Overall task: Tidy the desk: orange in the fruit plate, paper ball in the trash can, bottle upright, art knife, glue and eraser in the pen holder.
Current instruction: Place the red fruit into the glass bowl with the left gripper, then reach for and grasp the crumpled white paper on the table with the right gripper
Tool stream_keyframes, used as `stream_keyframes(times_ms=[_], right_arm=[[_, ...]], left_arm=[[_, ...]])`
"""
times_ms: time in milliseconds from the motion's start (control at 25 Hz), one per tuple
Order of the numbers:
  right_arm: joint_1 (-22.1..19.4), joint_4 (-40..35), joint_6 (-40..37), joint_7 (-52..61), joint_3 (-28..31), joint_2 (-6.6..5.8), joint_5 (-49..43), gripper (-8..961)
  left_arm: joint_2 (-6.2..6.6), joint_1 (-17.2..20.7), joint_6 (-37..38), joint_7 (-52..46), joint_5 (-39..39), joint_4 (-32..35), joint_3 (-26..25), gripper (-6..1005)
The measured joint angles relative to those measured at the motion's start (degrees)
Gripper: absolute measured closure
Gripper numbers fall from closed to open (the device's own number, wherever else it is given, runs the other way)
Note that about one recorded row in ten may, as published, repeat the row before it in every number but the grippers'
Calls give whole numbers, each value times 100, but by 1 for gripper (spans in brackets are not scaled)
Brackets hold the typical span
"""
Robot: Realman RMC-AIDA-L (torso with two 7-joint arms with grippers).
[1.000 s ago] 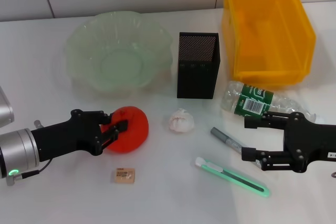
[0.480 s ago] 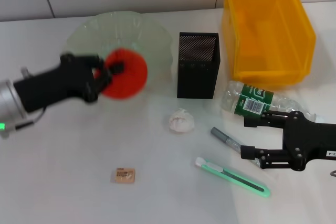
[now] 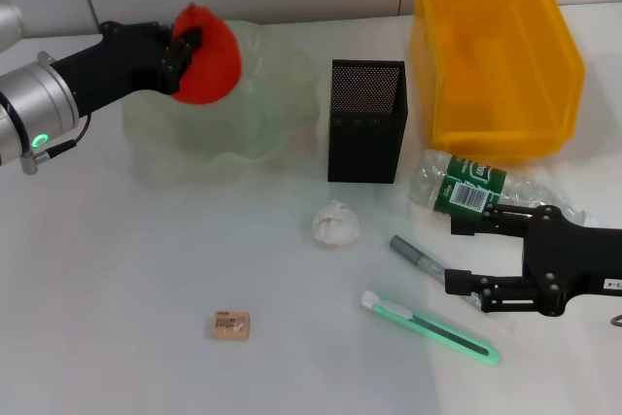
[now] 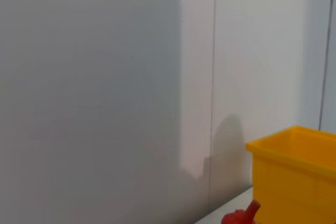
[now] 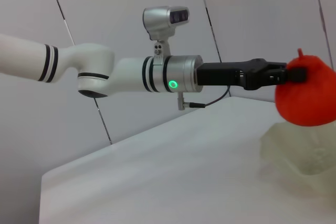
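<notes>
My left gripper [image 3: 185, 49] is shut on the red-orange orange [image 3: 207, 54], holding it in the air over the far-left rim of the pale green fruit plate [image 3: 243, 123]; the right wrist view shows the same orange [image 5: 306, 95] above the plate [image 5: 302, 153]. A white paper ball [image 3: 335, 223] lies mid-table. The clear bottle [image 3: 476, 185] with a green label lies on its side. The grey glue stick [image 3: 418, 257], the green art knife [image 3: 432, 328] and the tan eraser [image 3: 231, 325] lie flat. My right gripper [image 3: 466, 258] stands open by the bottle and glue stick. The black mesh pen holder [image 3: 365, 121] stands upright.
A yellow bin [image 3: 496, 55], the trash can, stands at the back right beside the pen holder. A white wall rises right behind the table. The yellow bin's corner [image 4: 294, 177] and the orange's top [image 4: 241, 216] show in the left wrist view.
My left gripper has lifted the orange from the table and carried it back and up, over the fruit plate's rim. The right arm has not moved.
</notes>
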Motion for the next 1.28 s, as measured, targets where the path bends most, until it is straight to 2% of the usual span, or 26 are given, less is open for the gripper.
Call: stream_keyframes(times_ms=[240,480,640,760,800,840,880,920,960,1000,1080,1120,1160,1200,1280], right_arm=[[9,0,-10,7,0,-3,0,181],[18,-1,15,10,4,-8,26,181],[25,-34,13,26,47,-10,35,181],[42,-290,-59,408,58,-11,50,182],[51,-475,-94,697,43,-7,51,182],[74,-742,-115,1032,30,-11,51,182],[83,-1008,-156,1339,-11,-9,40,182],[111,-1657,-282,1880,-137,-9,22,182],[111,-1657,-282,1880,-137,-9,22,182],[115,-1994,-368,2111,-254,-5,19,182],[119,-2661,-472,2607,-568,-1,8,182],[135,-3408,-497,3215,-1034,-2,-71,182],[135,-3408,-497,3215,-1034,-2,-71,182],[168,-3721,-503,3520,-1248,-8,-187,182],[294,-4460,-529,4146,-1784,-13,-550,182]], left_arm=[[-10,-55,-50,3,-74,-33,44,917],[2,-38,63,-35,-77,-13,178,675],[12,88,452,-66,-88,121,198,485],[12,88,452,-66,-88,121,198,383],[31,288,1047,-50,-90,223,237,349],[31,288,1047,-50,-90,223,237,315],[38,522,1559,-13,-59,282,322,281],[38,522,1559,-13,-59,282,322,230],[39,707,1776,18,-49,335,408,179],[38,1001,1921,213,-59,375,546,128],[31,1268,2075,571,-74,368,688,130],[31,1268,2075,571,-74,368,688,131],[31,1268,2075,571,-74,368,688,132],[29,1479,2257,790,-76,340,840,133],[37,1603,2357,823,-64,332,995,133]])
